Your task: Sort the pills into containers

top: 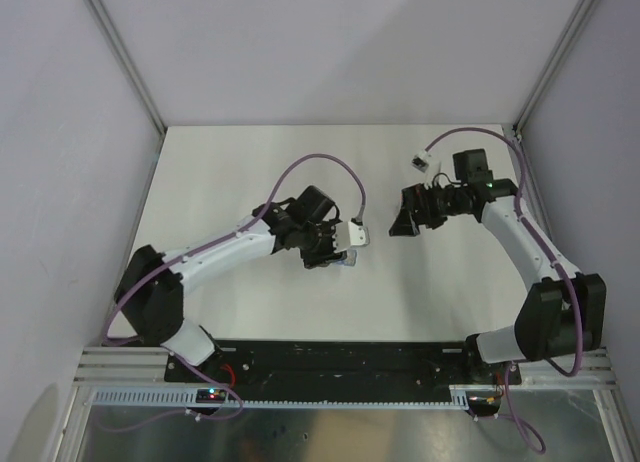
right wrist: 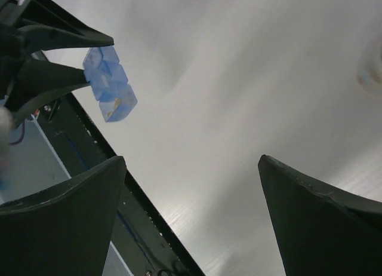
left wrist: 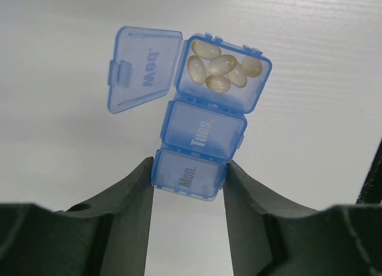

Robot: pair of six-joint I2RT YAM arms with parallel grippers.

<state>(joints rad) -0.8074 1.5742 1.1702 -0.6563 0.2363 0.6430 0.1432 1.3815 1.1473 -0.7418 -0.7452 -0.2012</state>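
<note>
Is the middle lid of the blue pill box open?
No, the middle lid of the pill box is shut; only the end lid is open, showing pills.

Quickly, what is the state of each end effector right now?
Left end effector: closed on the "Mon." end of the blue container strip.
Right end effector: open, holding nothing.

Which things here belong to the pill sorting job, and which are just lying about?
Job: blue pill organiser, clamped in left gripper; pale pills in its open Wed. compartment.
Lying about: one round thing at the right wrist view's edge, too blurred to name.
</note>
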